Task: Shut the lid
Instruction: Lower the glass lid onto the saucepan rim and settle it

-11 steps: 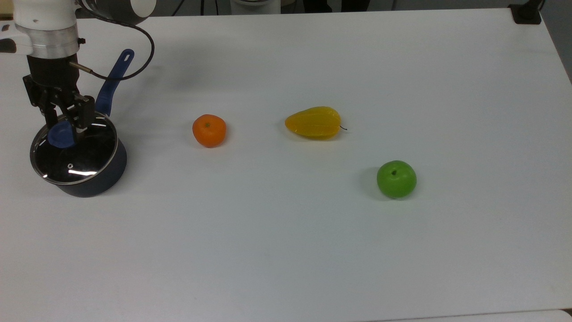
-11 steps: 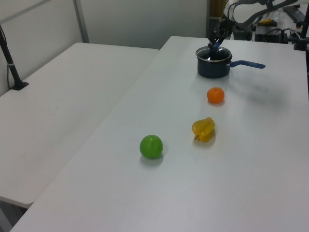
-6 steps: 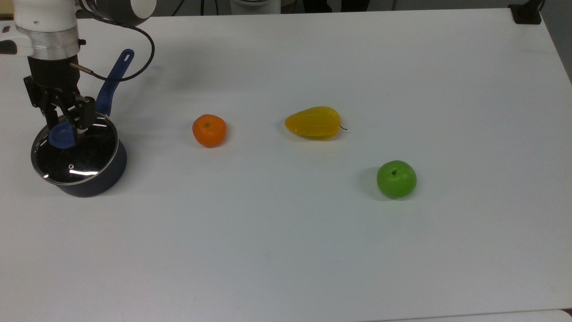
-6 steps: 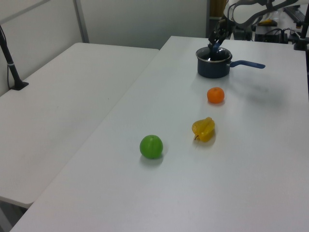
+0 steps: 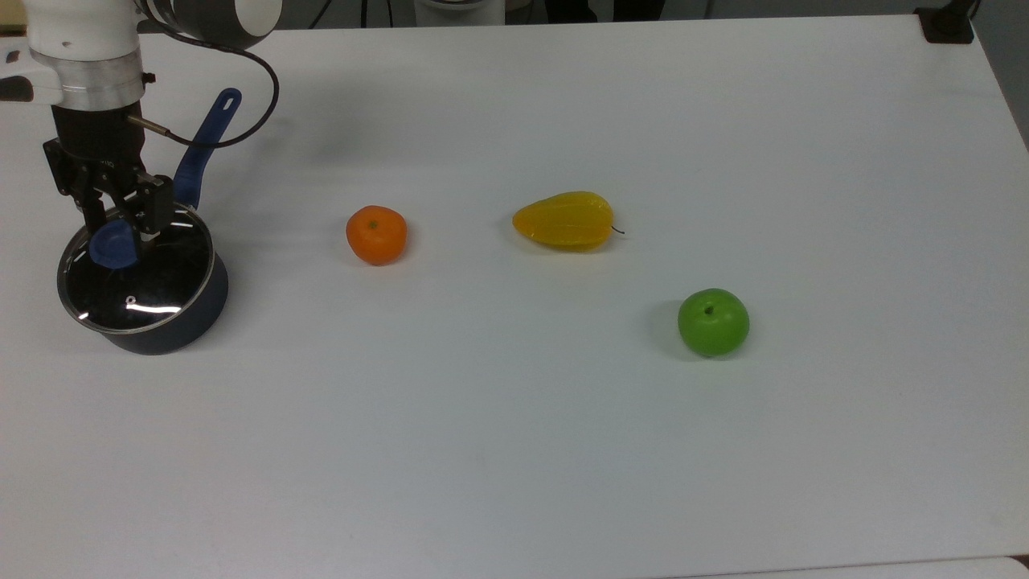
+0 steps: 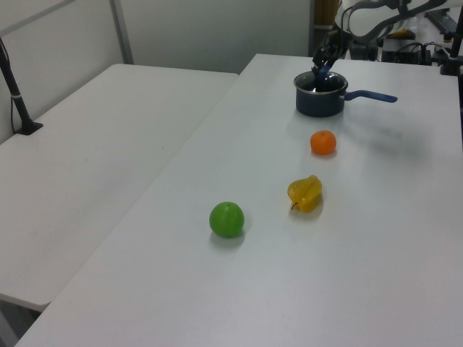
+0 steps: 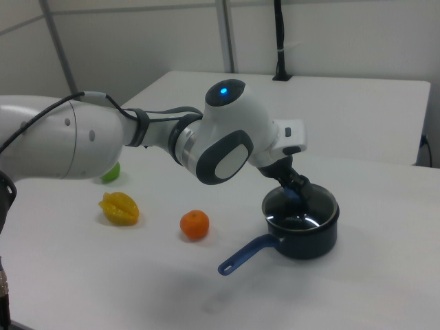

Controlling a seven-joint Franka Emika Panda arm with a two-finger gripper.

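1. Setting: a robotics laboratory, not a kitchen.
2. Evidence: a white robot arm (image 7: 103,137) with a lit blue indicator works over a plain white counter (image 5: 563,442).
3. A second white table (image 6: 87,159) stands alongside, with grey partition walls (image 7: 330,34) behind.
4. Toy fruit, namely an orange (image 5: 376,234), a yellow starfruit (image 5: 564,219) and a green apple (image 5: 713,322), serves as props.
5. Cabled equipment (image 6: 401,29) stands behind the counter.

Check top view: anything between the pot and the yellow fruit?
Yes, in the top view the orange fruit sits between the pot and the yellow fruit; otherwise bare table.

One pot (image 5: 173,318), one lid (image 5: 153,281), one orange (image 5: 376,234), one starfruit (image 5: 564,219), one green apple (image 5: 713,322).
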